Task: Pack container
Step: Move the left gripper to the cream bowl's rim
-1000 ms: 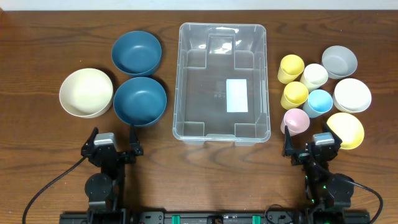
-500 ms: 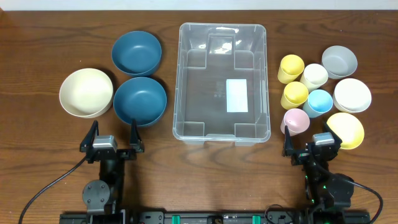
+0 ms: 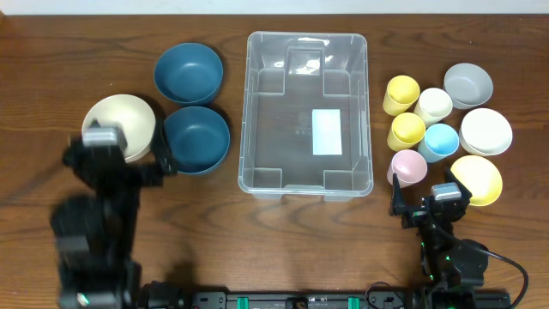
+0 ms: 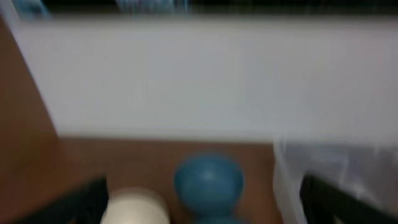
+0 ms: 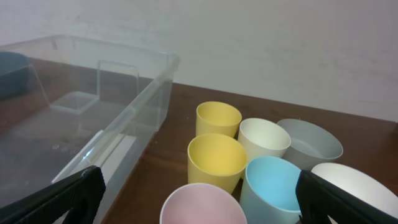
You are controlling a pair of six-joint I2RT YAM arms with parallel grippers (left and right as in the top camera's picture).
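My matte black right arm [image 3: 450, 257] with tiny green lights [image 3: 446, 256], grey camera block [image 3: 446, 190], thin black cable [image 3: 515, 264], black wedge fingertips [image 5: 68, 196], my left arm [image 3: 94, 215] blurred dark

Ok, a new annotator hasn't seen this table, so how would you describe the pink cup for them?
Find the large clear container, then the group of cups to its right. The pink cup is the one nearest the robot, by the container's near right corner, and the only pink one among yellow, blue and cream.
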